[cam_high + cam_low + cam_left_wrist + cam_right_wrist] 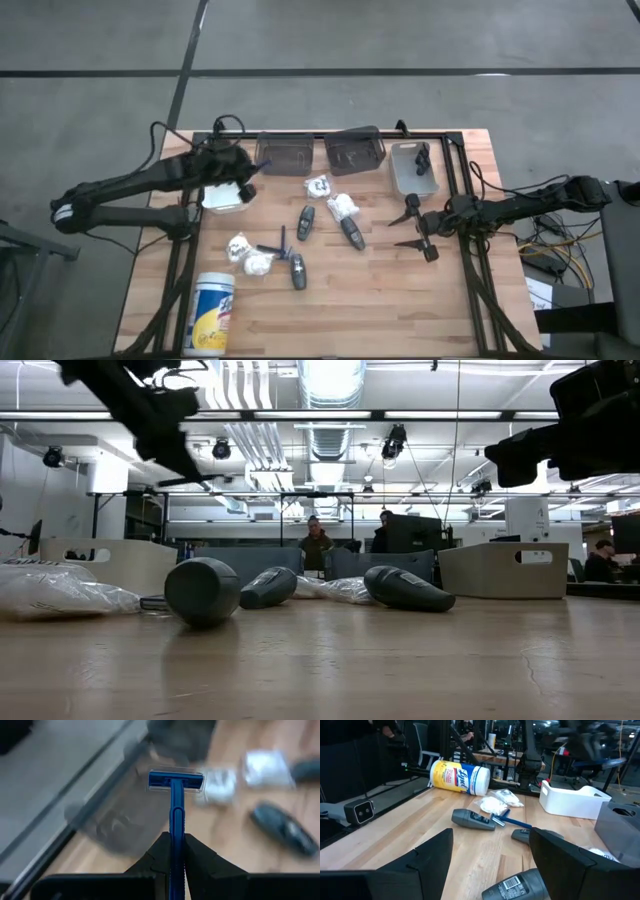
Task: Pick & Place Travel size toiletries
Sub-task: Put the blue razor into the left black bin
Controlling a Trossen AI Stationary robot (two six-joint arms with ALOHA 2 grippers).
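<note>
While the Lysol canister (213, 315) lies on its side at the near edge of the table, about seven o'clock from centre, the toiletries (300, 245) sit scattered mid-table: dark grey tubes (351, 232), white packets (249, 255) and a blue razor (275, 247). Farther back, a white bin (222, 198) at ten o'clock sits under the left gripper (176, 851), which is clenched on the handle of a second blue razor (176, 800), head outward. At three o'clock the right gripper (418, 228) hovers with its fingers spread and nothing between them, the nearest tube just off at its nine o'clock. Along the far edge stand two clear bins (283, 153) and a grey bin (413, 170) holding a dark item (422, 158).
</note>
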